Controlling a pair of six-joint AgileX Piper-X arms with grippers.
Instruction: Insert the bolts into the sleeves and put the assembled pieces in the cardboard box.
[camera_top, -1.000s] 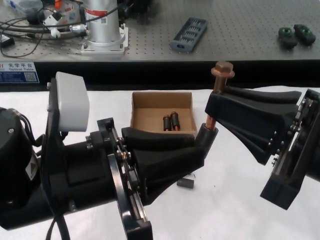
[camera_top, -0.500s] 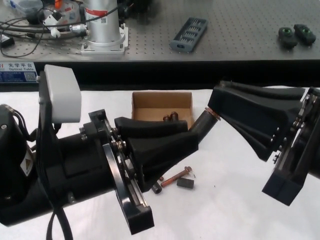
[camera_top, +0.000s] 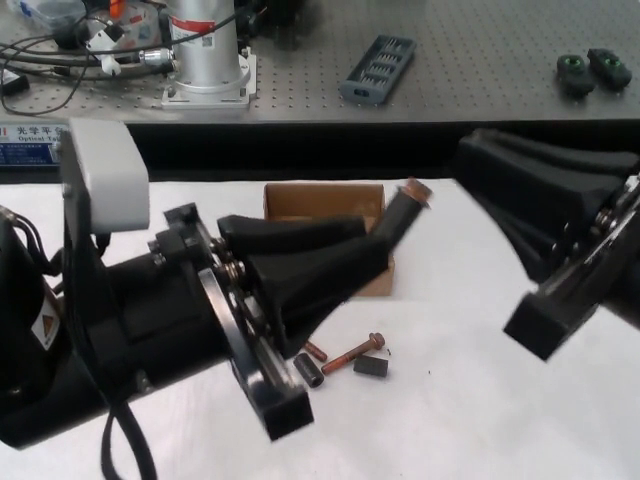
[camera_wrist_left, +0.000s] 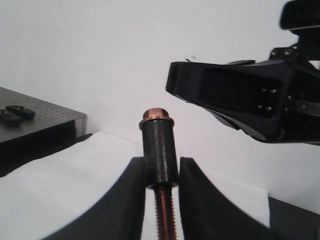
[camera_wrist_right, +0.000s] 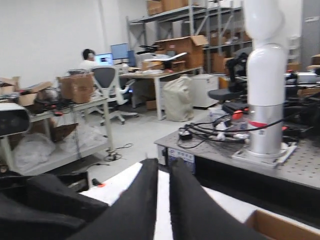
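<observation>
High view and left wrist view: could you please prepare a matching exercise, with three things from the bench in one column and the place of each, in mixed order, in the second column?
Things
1. sleeve with bolt inside
2. loose bolt
3. cardboard box

Places
A. partly hidden behind the left gripper
B. lying flat on the white cloth
C. clamped between the left gripper's fingers

Pairs: 1-C, 2-B, 3-A.

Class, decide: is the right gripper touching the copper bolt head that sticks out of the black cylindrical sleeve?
Apart. The left wrist view shows a clear gap between the right gripper and the copper bolt head atop the black cylindrical sleeve.
</observation>
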